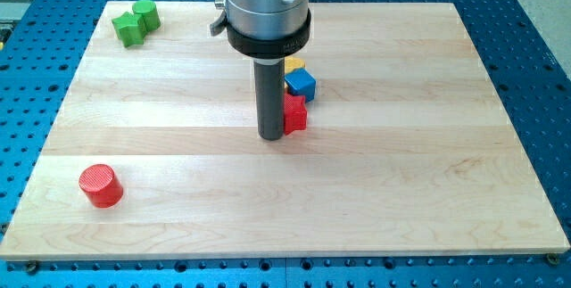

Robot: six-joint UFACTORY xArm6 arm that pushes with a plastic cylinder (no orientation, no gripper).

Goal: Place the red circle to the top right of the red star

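Red circle [100,185], a short cylinder, sits alone nr the bottom-left corner of the wooden board [401,190], well apart from everything else. Up at the view's top left, two green blocks touch: a star-ish one [128,29] w/ a green cylinder [146,14] just behind it to the right. At centre, the arm's grey housing [267,7] drops a dark rod onto the board; my tip [271,136] rests right against the left side of the red star [295,113]. No claw on this rig, so nothing is clenched or grasped. Directly above the star is a blue block [301,83], touching it, w/ a yellow block [293,62] peeking out behind, shape unclear. Blue perforated table [535,74] frames the board.
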